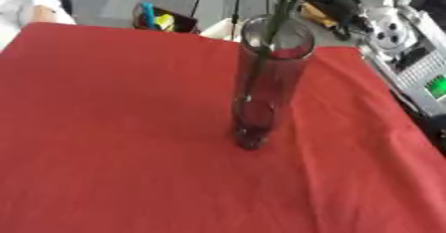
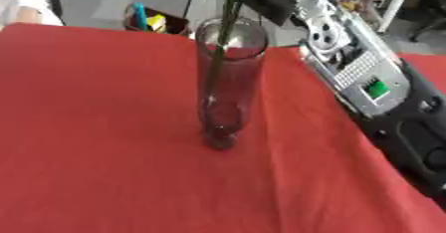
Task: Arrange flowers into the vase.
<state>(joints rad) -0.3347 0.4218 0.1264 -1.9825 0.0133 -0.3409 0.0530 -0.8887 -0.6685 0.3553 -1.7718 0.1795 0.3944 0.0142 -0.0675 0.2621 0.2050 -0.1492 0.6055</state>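
Glass, tall, clear and cylindrical, the vase (image 1: 266, 85) stood on the red tablecloth (image 1: 113, 127) with a green flower stem (image 2: 221, 38) entering its mouth, risking tipping if the right arm (image 2: 366, 72) beside it, hand at the view's top edge, levered that stem sideways.

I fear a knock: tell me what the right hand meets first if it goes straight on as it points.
Most likely the flower stem, rising from the vase: the right hand points toward the view's upper left, right at it. Depth is unclear; it may already be touching.
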